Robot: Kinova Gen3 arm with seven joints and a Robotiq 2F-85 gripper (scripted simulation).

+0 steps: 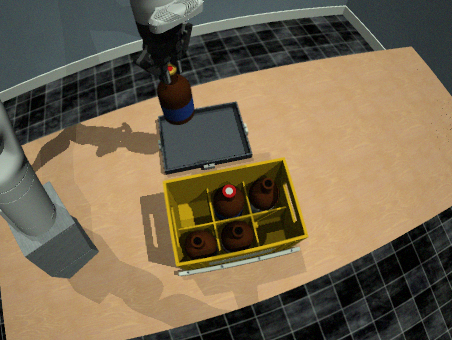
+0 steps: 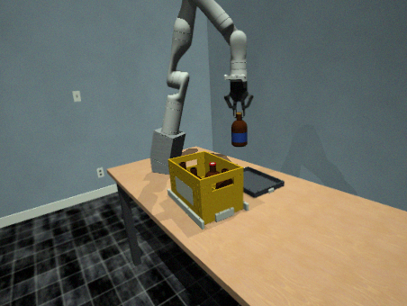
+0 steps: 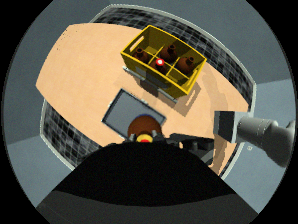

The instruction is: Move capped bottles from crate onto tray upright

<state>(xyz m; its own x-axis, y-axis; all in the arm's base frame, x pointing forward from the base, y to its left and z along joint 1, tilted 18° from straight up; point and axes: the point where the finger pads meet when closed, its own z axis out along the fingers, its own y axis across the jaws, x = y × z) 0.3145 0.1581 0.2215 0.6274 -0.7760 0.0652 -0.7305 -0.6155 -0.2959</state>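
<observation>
At the left of the top view stood the arm's grey base (image 1: 60, 250), on the tabletop (image 1: 350, 125). Further right, the tool (image 1: 168, 70) was clenched on the neck of a capped bottle (image 1: 175, 100), brown with a blue label and a yellow cap with a red centre. In the exterior view this bottle (image 2: 239, 130) hung upright from the tool (image 2: 239, 107), high in the air, well above the tray (image 2: 263, 181). From the top view, it was over the tray's far left corner. The dark tray (image 1: 205, 137) lay flat, with nothing on it, just beside the far side of the crate (image 1: 295, 210).

The yellow crate had six compartments. One capped bottle (image 1: 229, 199) stood in the far middle compartment. Three open bottles stood in the crate: one in the near left compartment (image 1: 199, 243), one in the near middle (image 1: 238, 235), one in the far right (image 1: 264, 192). The other two compartments held no bottle.
</observation>
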